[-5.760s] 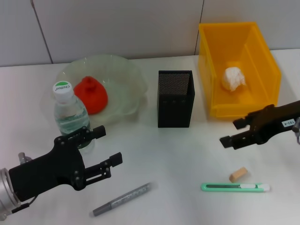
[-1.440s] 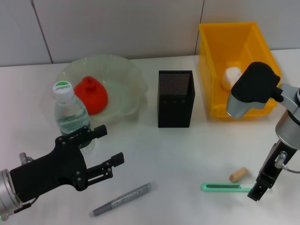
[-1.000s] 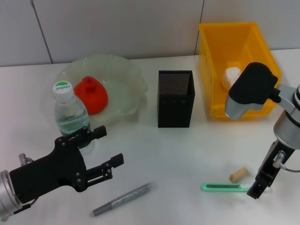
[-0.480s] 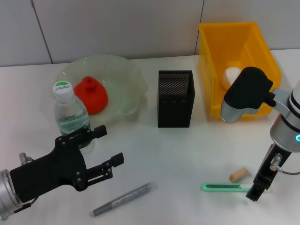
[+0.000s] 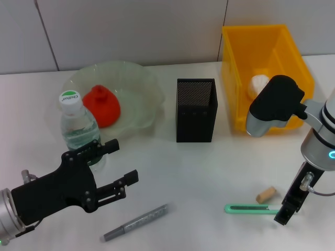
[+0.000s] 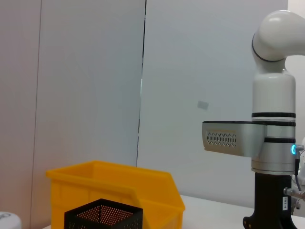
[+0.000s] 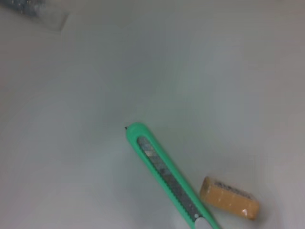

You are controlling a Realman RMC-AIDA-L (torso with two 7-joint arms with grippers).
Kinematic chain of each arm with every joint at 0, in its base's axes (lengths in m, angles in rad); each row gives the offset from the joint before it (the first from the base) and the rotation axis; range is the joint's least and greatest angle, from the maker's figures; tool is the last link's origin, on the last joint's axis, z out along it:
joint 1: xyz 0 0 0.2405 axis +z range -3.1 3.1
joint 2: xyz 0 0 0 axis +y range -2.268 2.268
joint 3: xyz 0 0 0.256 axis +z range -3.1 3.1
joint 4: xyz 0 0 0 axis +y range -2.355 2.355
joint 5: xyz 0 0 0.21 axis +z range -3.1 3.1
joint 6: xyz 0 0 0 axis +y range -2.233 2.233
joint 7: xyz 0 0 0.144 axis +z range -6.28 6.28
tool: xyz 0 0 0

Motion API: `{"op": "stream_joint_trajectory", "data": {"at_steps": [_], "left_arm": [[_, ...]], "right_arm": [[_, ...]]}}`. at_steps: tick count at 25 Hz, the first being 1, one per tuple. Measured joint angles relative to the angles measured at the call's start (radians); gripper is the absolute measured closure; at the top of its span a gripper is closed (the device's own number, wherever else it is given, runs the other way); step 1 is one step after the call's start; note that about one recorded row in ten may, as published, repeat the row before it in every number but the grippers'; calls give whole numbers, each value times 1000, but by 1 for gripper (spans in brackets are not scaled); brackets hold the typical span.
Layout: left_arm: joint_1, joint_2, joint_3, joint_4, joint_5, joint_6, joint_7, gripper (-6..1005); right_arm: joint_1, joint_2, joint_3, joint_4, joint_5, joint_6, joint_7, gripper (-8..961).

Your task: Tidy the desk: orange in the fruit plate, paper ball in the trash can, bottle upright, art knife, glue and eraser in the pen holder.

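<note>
The art knife (image 5: 251,209) lies flat on the counter (image 5: 209,172) directly under the right tool (image 5: 283,214), whose opening I cannot tell, its long axis running leftward from there, the eraser (image 5: 266,194) just beside it.

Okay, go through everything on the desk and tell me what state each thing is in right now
orange: in the fruit plate
paper ball: in the trash can
bottle: upright, capped
pen holder: upright
art knife: flat on desk
eraser: loose beside the knife
glue: lying flat
right gripper: at the knife's end
left gripper: open, idle
</note>
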Motion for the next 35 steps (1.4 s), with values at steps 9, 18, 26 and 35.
{"op": "stream_joint_trajectory", "data": {"at_steps": [9, 18, 26, 35], "left_arm": [[0, 0, 0, 0, 0, 0, 0, 219], [4, 0, 0, -1, 0, 0, 7, 219], [8, -1, -10, 0, 0, 5, 10, 219], [8, -2, -11, 0, 0, 8, 11, 219]], "right_arm": [[-1, 0, -27, -4, 5, 0, -2, 338], [-1, 0, -44, -5, 5, 0, 5, 483], [-1, 0, -46, -5, 7, 0, 8, 598], [-1, 0, -46, -5, 8, 0, 9, 694]]}}
